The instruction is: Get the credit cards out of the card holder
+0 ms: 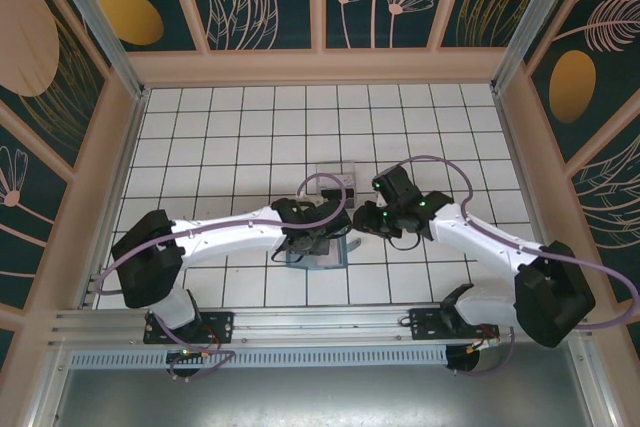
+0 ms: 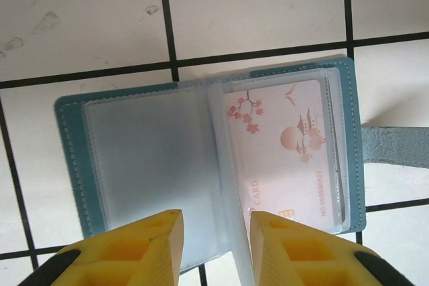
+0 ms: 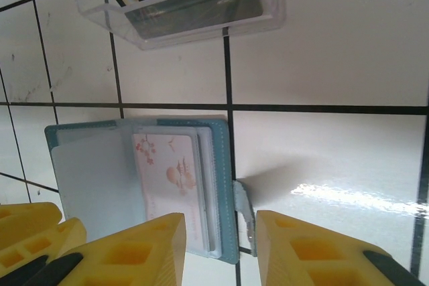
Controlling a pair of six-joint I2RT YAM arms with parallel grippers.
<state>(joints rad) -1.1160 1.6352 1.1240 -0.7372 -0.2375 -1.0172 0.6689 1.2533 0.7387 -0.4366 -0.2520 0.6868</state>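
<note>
The card holder lies open like a book about midway along the white tiled tabletop, nearer its near edge. It is a flat rectangle with a teal, stitched border and soft, cloudy plastic sleeves inside. The right sleeve holds a pale credit card printed with pink blossoms and a pagoda; its lower corner is cut off by a fingertip. A teal strap juts from the holder's right side. The left gripper has blocky yellow fingers standing apart over the holder's near edge, a loose sleeve leaf rising in the gap, unpinched. The right gripper is likewise spread, straddling the holder's strap side. Toward the far edge sits a clear plastic tray; what looks like a black card lies inside, its outline blurred by the glossy walls.
</note>
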